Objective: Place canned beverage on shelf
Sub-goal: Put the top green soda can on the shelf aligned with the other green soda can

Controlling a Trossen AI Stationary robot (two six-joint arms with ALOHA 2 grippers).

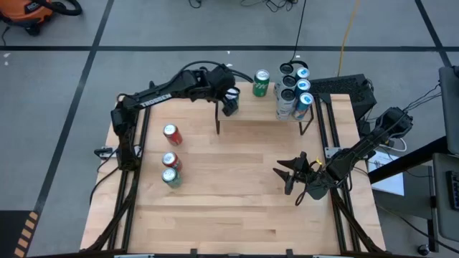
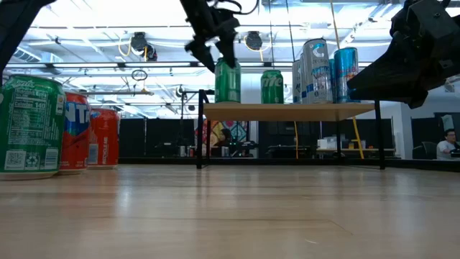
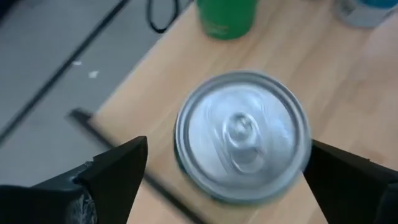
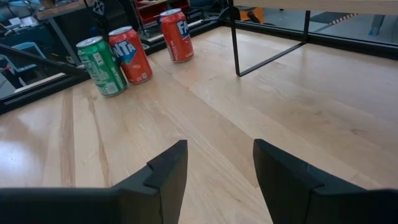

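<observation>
Now left pincer [image 3: 224, 180] open astride green can [image 2: 227, 81] on shelf [image 2: 287, 111], beside Sprite can [image 2: 272, 86]; right pincer [image 4: 217, 168] open, empty.

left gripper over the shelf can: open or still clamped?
Open. The left gripper's fingers stand clear on both sides of the green can, upright on the shelf.

The green can [image 2: 272, 86] standing on the shelf [image 2: 287, 110] reads "Sprite". To the left of the shelf, the orange can [image 4: 130, 55] beside a green one on the surface carries "Fanta"; so does the other orange can.
</observation>
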